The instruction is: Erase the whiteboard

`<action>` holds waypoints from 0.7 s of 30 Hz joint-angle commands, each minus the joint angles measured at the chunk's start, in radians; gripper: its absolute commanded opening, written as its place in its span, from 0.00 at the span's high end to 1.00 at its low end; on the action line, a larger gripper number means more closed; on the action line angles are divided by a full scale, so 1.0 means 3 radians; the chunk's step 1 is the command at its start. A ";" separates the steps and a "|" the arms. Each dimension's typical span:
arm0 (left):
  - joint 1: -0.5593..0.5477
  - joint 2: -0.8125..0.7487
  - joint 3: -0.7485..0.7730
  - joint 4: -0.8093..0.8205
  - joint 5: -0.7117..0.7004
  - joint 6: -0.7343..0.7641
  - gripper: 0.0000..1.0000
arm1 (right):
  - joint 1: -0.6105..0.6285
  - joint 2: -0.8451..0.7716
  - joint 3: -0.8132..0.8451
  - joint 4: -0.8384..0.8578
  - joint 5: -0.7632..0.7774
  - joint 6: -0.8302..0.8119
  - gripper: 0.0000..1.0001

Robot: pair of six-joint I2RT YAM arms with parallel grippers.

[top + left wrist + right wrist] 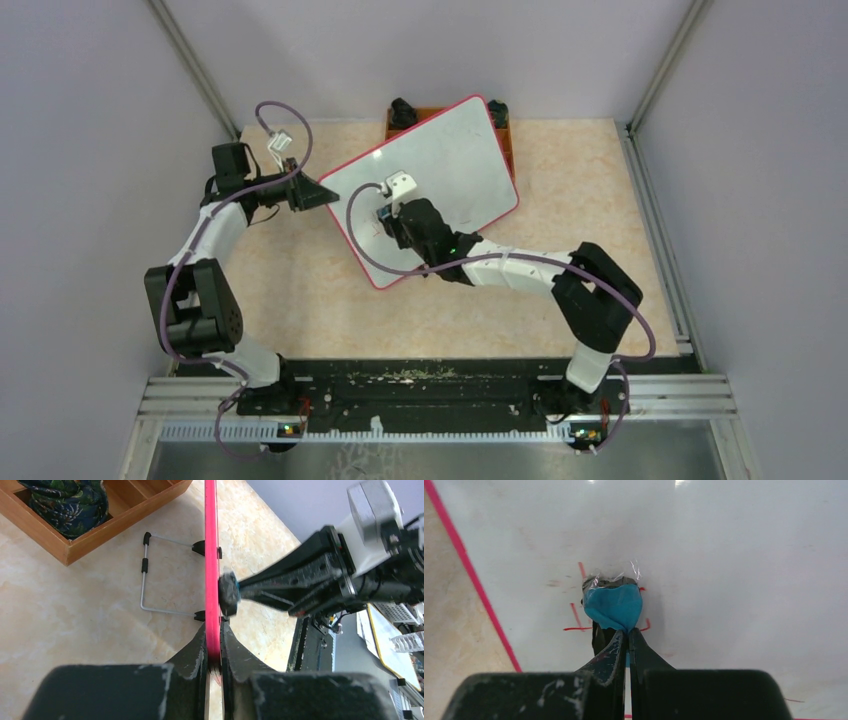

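Left gripper (214, 642) clamped on whiteboard (211, 540) thin red rim; open tabletop (75, 615) to its left. Right gripper (626, 635) pinches rounded blue eraser (614, 607) onto glossy face, over red strokes (575, 616).

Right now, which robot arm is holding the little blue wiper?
The right arm: its jaws pinch the blue wiper against the whiteboard, over the red marks. The left arm has jaws that only clamp the board's red rim.

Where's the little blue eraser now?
The blue eraser sits mid-frame in the right wrist view, pinched by the right end effector, on the whiteboard among red marks.
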 commanded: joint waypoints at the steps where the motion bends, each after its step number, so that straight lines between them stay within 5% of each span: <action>1: -0.0062 -0.0023 0.0064 0.0023 0.0107 0.0261 1.00 | -0.0414 -0.0231 -0.0134 0.0135 0.0080 -0.0105 1.00; 9: -0.0064 -0.0023 0.0083 0.0018 0.0100 0.0252 1.00 | -0.0667 -0.0447 -0.0222 0.0153 -0.0172 -0.0039 1.00; 21: -0.0077 -0.0037 0.0080 0.0003 0.0080 0.0252 1.00 | 0.0062 0.0034 0.0293 0.0071 -0.0153 0.0038 1.00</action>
